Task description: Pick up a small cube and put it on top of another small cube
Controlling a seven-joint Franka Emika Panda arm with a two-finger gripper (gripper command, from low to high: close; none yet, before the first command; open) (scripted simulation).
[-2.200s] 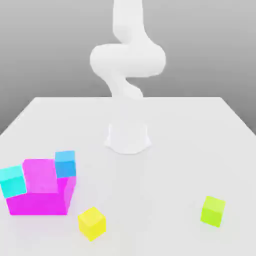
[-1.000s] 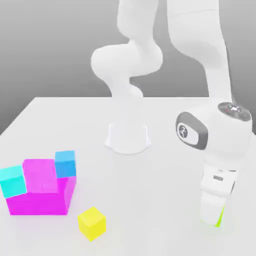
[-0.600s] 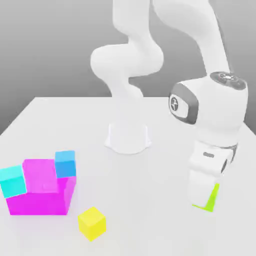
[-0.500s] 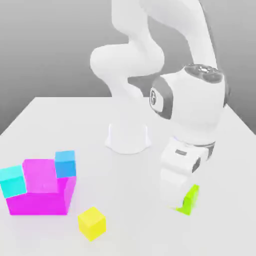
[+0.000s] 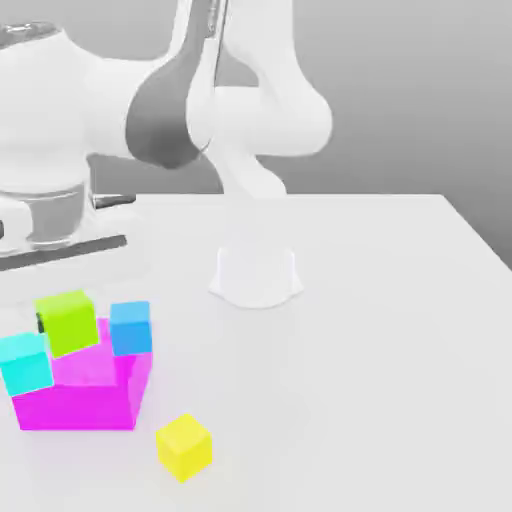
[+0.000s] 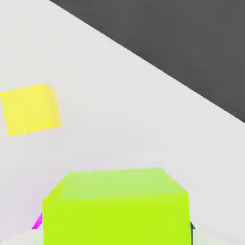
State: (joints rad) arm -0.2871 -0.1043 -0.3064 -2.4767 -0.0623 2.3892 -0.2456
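Observation:
The small lime-green cube [image 5: 70, 328] hangs a little above the big magenta block [image 5: 85, 395], between a cyan cube [image 5: 25, 362] and a blue cube [image 5: 130, 327] that rest on top of that block. My gripper [image 5: 64, 312] comes down from the large white hand at the exterior view's upper left and is shut on the lime cube. In the hand view the lime cube [image 6: 117, 206] sits close under the camera, with a sliver of the magenta block [image 6: 37, 221] beside it. A pure yellow cube [image 5: 184, 444] lies on the table in front of the magenta block and appears in the hand view too [image 6: 31, 109].
The arm's round white base [image 5: 256, 275] stands at the middle of the white table [image 5: 400, 350]. The arm's upper links arch over the exterior view's left half. The table's far edge runs behind the base.
The gripper has carried the lime cube from the exterior view's right side across to the left. The cube has risen off the table and now hangs over the magenta block.

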